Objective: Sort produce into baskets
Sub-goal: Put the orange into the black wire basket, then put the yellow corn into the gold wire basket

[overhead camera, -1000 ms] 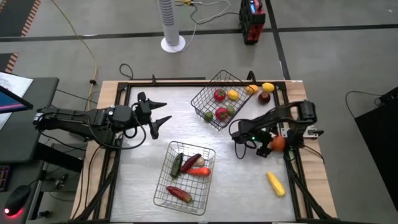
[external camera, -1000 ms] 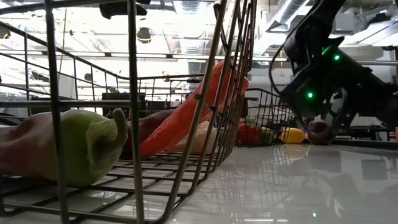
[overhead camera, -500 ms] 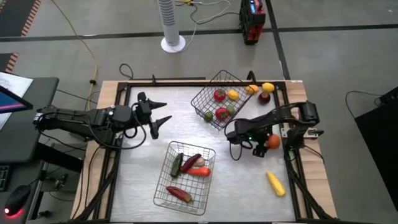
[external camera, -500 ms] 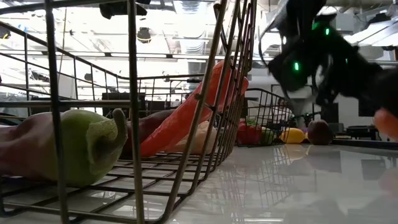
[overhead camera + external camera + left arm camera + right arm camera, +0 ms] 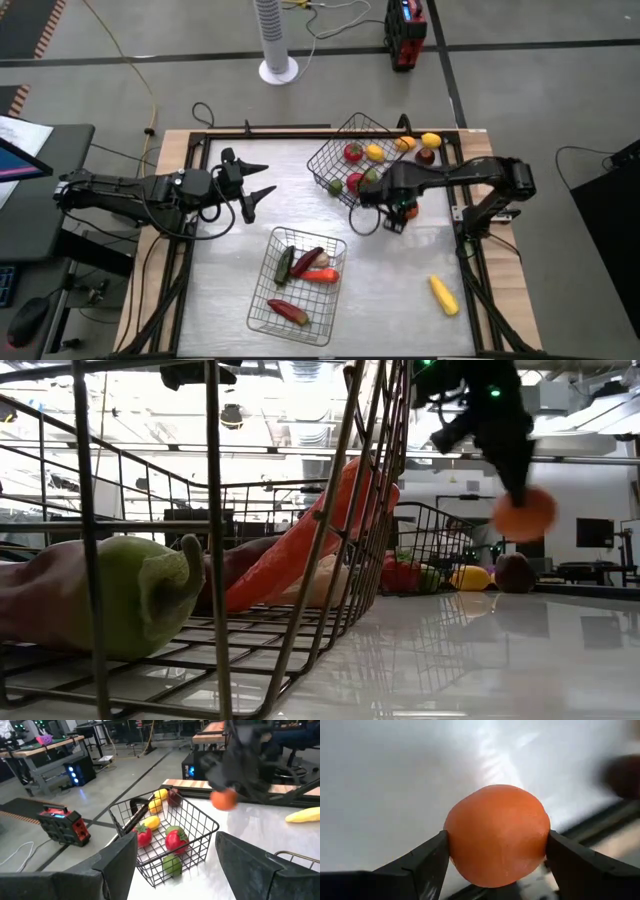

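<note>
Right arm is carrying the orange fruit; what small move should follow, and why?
Probably carry on toward the far basket and stop above it: the right gripper, jaws shut on the orange fruit, hangs just beside that basket of round produce, clear of the table.

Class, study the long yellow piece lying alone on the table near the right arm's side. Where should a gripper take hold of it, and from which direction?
Grip the long yellow piece across its narrow middle, coming straight down from above. It lies flat and alone on the table, so the fingers would likely close across its short width.
</note>
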Controlling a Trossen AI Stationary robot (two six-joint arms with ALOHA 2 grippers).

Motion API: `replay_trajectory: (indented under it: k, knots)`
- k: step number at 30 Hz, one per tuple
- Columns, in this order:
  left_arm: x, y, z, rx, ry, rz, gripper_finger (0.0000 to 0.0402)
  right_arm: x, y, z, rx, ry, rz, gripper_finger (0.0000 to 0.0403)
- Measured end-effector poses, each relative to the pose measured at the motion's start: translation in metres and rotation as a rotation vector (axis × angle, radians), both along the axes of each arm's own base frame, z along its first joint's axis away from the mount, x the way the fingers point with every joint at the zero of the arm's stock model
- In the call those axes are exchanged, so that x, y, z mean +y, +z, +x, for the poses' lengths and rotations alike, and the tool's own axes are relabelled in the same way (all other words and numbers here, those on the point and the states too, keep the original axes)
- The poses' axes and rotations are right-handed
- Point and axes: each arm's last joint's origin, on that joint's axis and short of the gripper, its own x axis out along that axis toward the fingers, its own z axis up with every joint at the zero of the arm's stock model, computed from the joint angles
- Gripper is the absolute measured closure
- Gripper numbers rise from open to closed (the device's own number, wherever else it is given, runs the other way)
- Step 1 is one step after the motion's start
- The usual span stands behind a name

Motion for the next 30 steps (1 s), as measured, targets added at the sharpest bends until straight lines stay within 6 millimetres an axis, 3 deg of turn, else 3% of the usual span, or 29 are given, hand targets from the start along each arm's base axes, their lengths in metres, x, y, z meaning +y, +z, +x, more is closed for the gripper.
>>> replay_trajectory:
  k: [4,14,24,30]
  knots:
    - [0.000,0.000,0.000,0.000,0.000,0.000,0.0146,-0.018,0.026,0.002,-0.048,-0.072,-0.201,0.0074]
    - [0.000,0.001,0.000,-0.010,0.001,0.000,0.0146,-0.047,0.069,0.021,-0.254,-0.060,-0.395,0.0073]
    - [0.000,0.000,0.000,-0.002,0.001,0.001,0.0146,-0.062,0.063,0.043,-0.372,0.098,-0.330,0.0023]
    - [0.000,0.000,0.000,0.004,0.001,0.002,0.0146,-0.055,0.067,0.034,-0.367,0.050,-0.268,0.0012]
